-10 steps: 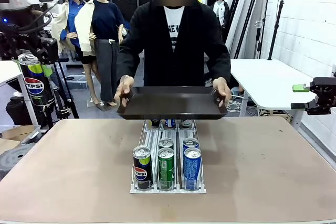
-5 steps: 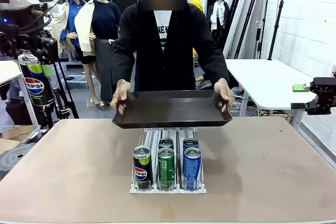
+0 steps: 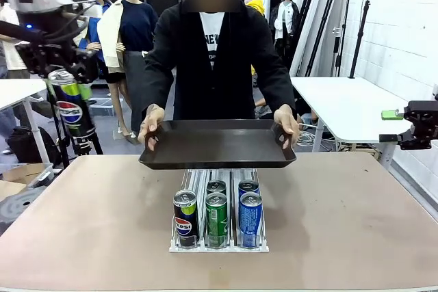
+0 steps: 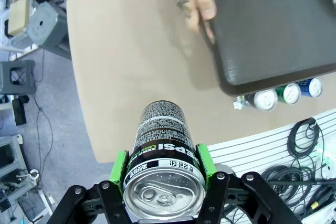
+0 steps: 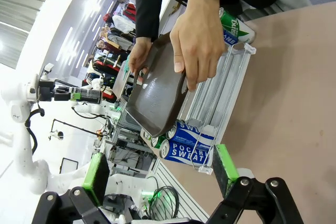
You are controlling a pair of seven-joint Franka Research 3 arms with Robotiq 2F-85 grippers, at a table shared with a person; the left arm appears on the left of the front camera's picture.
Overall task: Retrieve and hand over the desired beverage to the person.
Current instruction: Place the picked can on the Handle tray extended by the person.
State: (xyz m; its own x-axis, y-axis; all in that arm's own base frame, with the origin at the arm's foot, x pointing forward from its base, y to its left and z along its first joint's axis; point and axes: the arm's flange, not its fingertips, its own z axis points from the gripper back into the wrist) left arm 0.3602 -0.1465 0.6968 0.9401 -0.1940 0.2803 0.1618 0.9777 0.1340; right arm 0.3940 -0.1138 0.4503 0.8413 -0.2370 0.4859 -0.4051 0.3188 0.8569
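While the left claw (image 4: 161, 163) grips one Pepsi can (image 4: 160, 129), the right claw (image 5: 161, 173) gapes; two hands (image 3: 151, 122) hold one tray (image 3: 219, 143).

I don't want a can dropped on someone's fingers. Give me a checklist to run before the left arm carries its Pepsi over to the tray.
1. Grip: the Pepsi can sits squarely between the green pads of the left gripper, and the front view shows it upright. Ok.
2. Target: the tray is bare and roughly level above the rack. Ok.
3. Support: one hand holds one end of the tray and the other hand holds the opposite end. Ok.
4. Fingers: thumbs lie over the tray's rim at both ends, so aim for the middle. Not ok near the ends.
5. Right gripper: open and empty, off beside the table. Ok.
6. Tray steadiness: cannot tell.
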